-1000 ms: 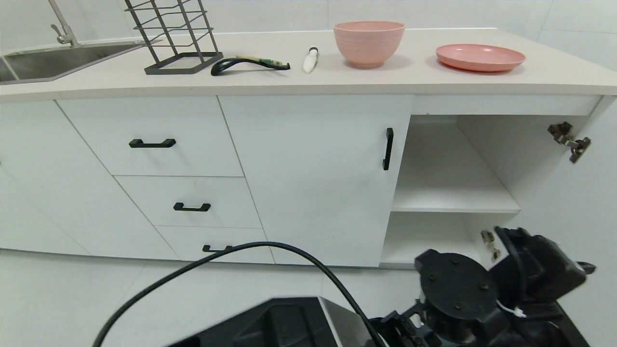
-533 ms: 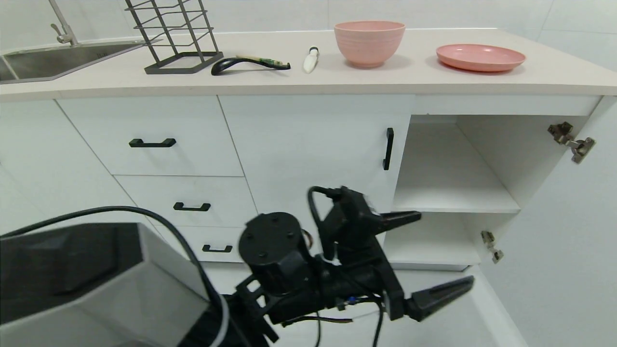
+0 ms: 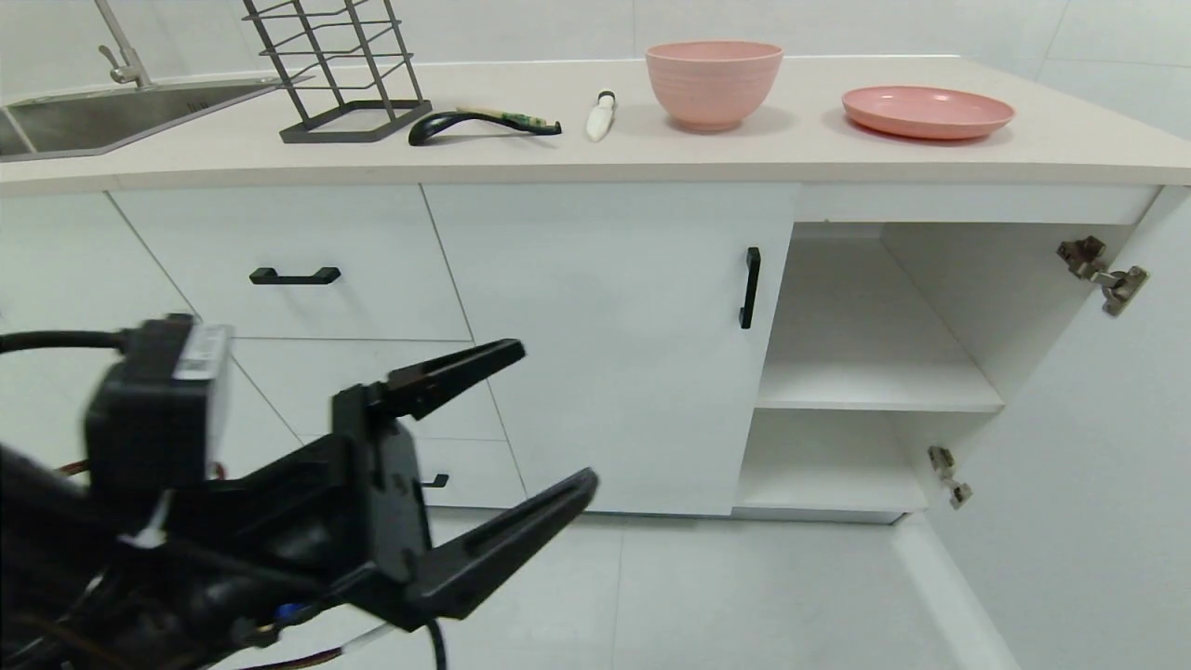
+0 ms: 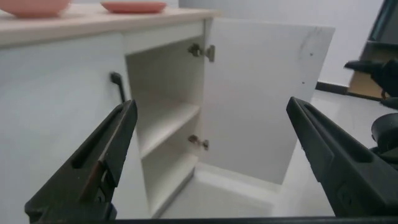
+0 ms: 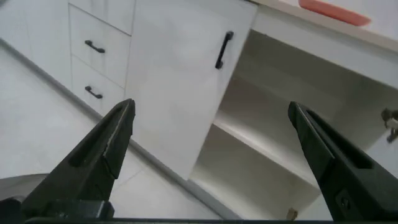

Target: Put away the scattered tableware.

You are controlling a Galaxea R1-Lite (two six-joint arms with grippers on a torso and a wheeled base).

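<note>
With the left gripper [image 3: 551, 414] and right gripper [image 5: 210, 109] spread apart and empty, you should probably take the bowl [image 3: 714, 82] and plate [image 3: 928, 110] on the counter [image 3: 1070, 149] by the rim, because these 2 look light, stiff and slippery.

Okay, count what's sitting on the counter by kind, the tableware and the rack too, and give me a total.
Bowl: 1
Plate: 1
Utensils: 2, black utensil, white utensil
Rack: 1
Total: 5
</note>
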